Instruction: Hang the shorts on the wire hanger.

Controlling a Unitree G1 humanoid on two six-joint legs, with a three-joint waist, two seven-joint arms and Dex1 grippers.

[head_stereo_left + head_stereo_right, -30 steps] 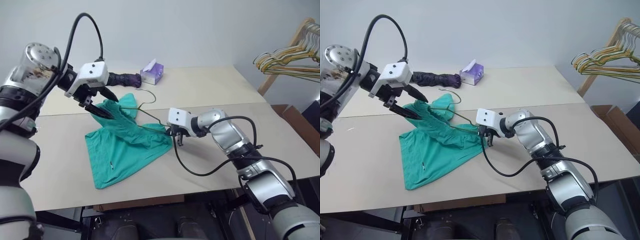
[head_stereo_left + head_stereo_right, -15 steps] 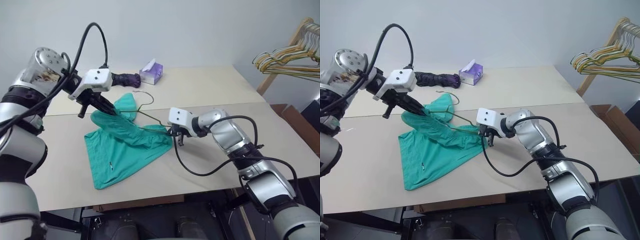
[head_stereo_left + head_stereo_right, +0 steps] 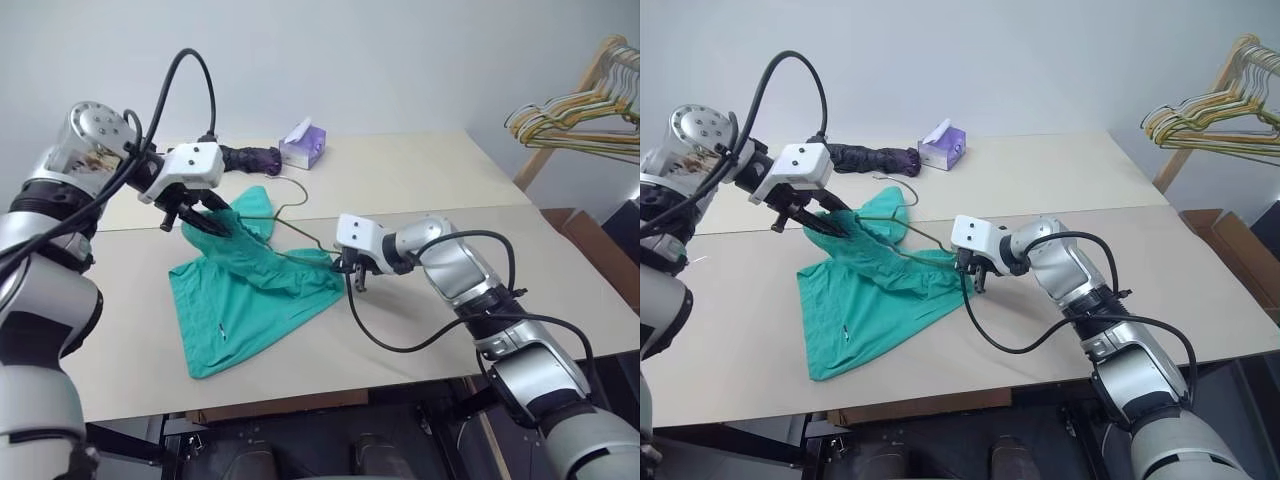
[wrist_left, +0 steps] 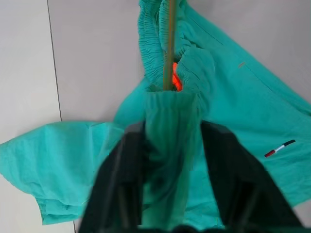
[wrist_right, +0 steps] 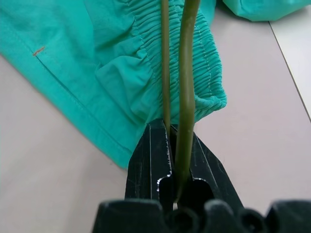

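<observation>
Between half-spread left hand [image 4: 170, 179] fingers, shorts [image 3: 250, 290]; right hand [image 5: 177, 165] clamped on wire hanger [image 5: 187, 82].

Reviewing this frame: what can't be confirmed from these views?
- How far the wire hanger runs inside the shorts: the cloth covers it in the eye views.
- Whether the left end effector pinches the wire along with the cloth: the left wrist view shows the cloth draped between its fingers.
- The umbrella: partly behind the left arm.
</observation>
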